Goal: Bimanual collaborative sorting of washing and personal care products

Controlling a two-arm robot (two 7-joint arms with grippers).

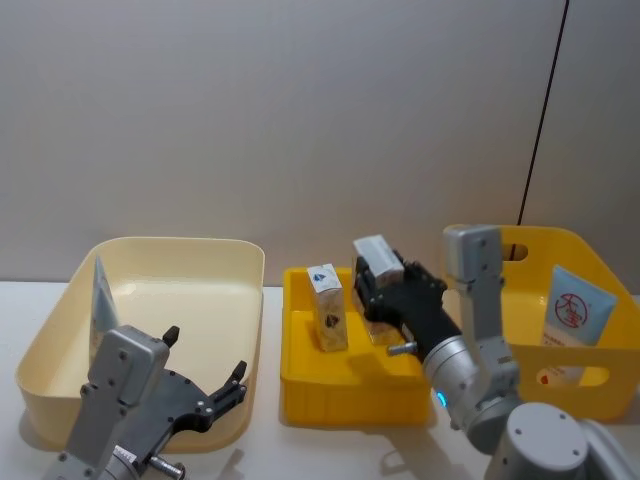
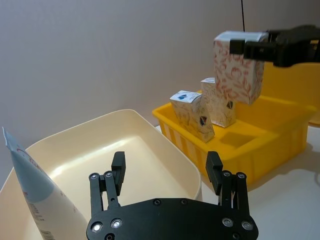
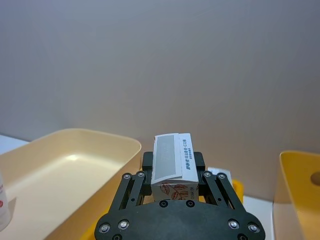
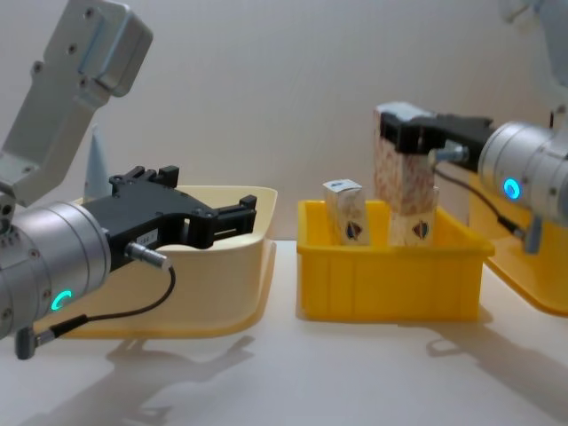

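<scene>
Yellow plastic forms the small bin (image 1: pixel 345 385) at the middle of the head view, and a white carton (image 1: pixel 327 306) printed with a blue mark stands upright inside it. Just beside that carton, the right gripper (image 1: pixel 385 292) is clamped on a second carton (image 1: pixel 378 256), holding it above the bin's far right part. A larger yellow bin (image 1: pixel 590 385) on the right holds a light-blue tube (image 1: pixel 573 325) with a red round logo, leaning against its right wall. On the left, a cream bin (image 1: pixel 155 262) holds another tube (image 1: pixel 103 305) standing against its left wall, and the left gripper (image 1: pixel 205 375) sits over the bin's near rim with its fingers spread and nothing between them. In the left wrist view, the left gripper (image 2: pixel 166 172) is spread wide over the cream bin (image 2: pixel 165 145), with the tube (image 2: pixel 42 195) leaning at its side; beyond, two cartons (image 2: pixel 192 115) stand in the small yellow bin (image 2: pixel 270 137), and the held carton (image 2: pixel 237 67) hangs above them in the right gripper's fingers (image 2: pixel 287 47). In the right wrist view, the right gripper (image 3: pixel 172 172) pinches the carton (image 3: pixel 172 162) from both sides, its grey-and-white top facing the camera. In the chest view, the left gripper (image 4: pixel 226 217) is open above the cream bin (image 4: pixel 240 266), and the right gripper (image 4: pixel 417 133) holds its carton (image 4: pixel 399 173) upright over the small yellow bin (image 4: pixel 390 275), beside a standing carton (image 4: pixel 349 211).
</scene>
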